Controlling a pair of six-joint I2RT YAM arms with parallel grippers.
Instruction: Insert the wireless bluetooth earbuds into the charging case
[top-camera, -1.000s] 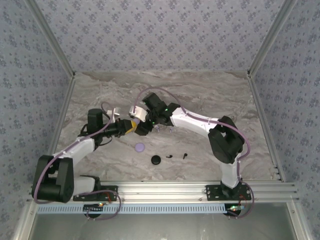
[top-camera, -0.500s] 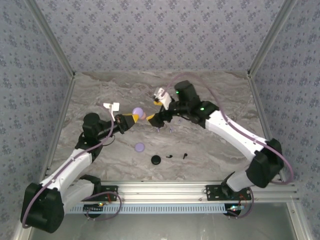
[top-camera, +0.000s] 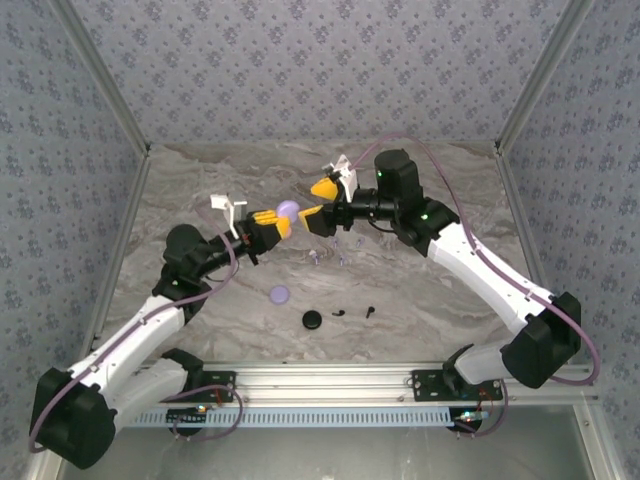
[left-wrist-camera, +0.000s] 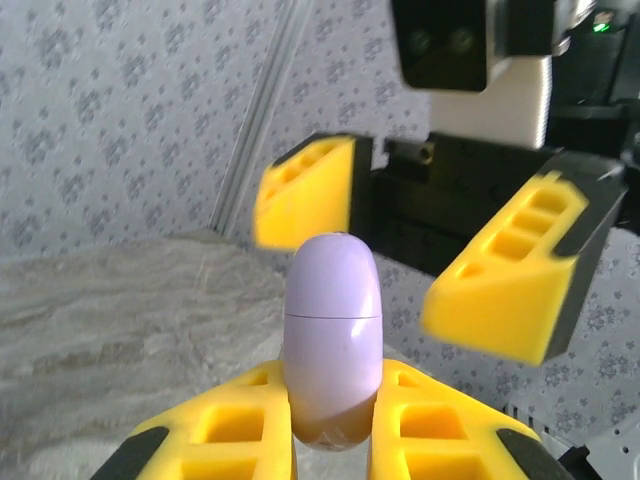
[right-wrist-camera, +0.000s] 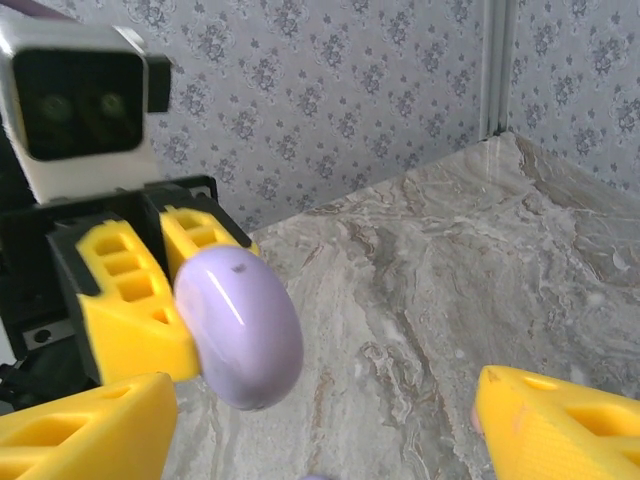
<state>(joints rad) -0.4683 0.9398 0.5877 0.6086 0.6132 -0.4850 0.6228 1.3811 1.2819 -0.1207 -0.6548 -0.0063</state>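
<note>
Left claw (top-camera: 275, 222) clamps the lilac case (top-camera: 289, 210); right claw (top-camera: 316, 200) gapes just beside it.

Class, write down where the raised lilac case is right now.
In the top view the lilac case is near the centre, clamped by the left gripper, just left of the open right gripper.

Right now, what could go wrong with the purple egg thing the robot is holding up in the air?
1. The left gripper pinches the lilac case only by its bottom end, up off the table. It might slip or tip out and drop.
2. The right gripper is open and facing the case. If it closes off-centre, it could knock the case loose.
</note>
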